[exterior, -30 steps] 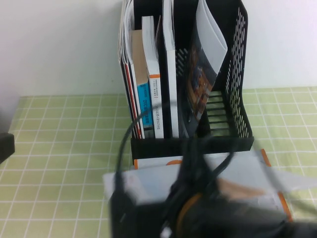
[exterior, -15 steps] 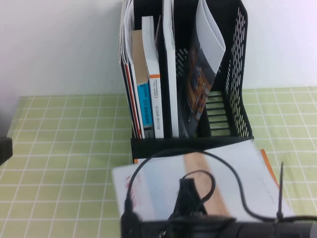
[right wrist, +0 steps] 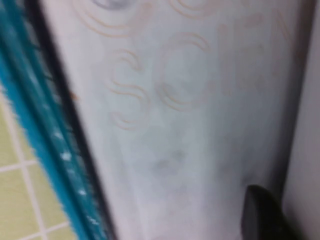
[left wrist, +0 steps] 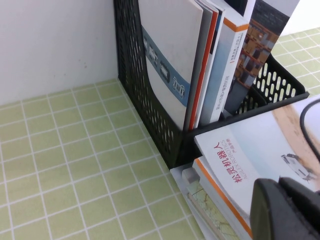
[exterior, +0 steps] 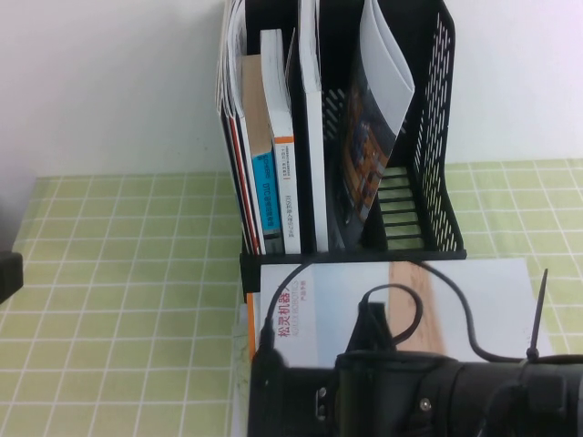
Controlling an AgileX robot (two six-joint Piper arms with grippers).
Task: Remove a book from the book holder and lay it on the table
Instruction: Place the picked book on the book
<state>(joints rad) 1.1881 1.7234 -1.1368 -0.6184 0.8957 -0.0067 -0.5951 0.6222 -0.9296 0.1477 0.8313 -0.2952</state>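
Book down, release unconfirmed

The book (exterior: pixel 392 296) lies atop a stack (left wrist: pixel 220 200) before the holder (exterior: pixel 437 137); our right gripper's (exterior: pixel 364 314) state we cannot tell, so withdrawing could drag it off. Left gripper partly seen.

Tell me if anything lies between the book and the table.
Yes: the book lies on an orange-edged book, not on the table, before the book holder. Right gripper hangs over it; left gripper sits at the table's left edge.

The right arm (exterior: pixel 428 396) is matte black, looped with black cables (plus one upright zip tie).
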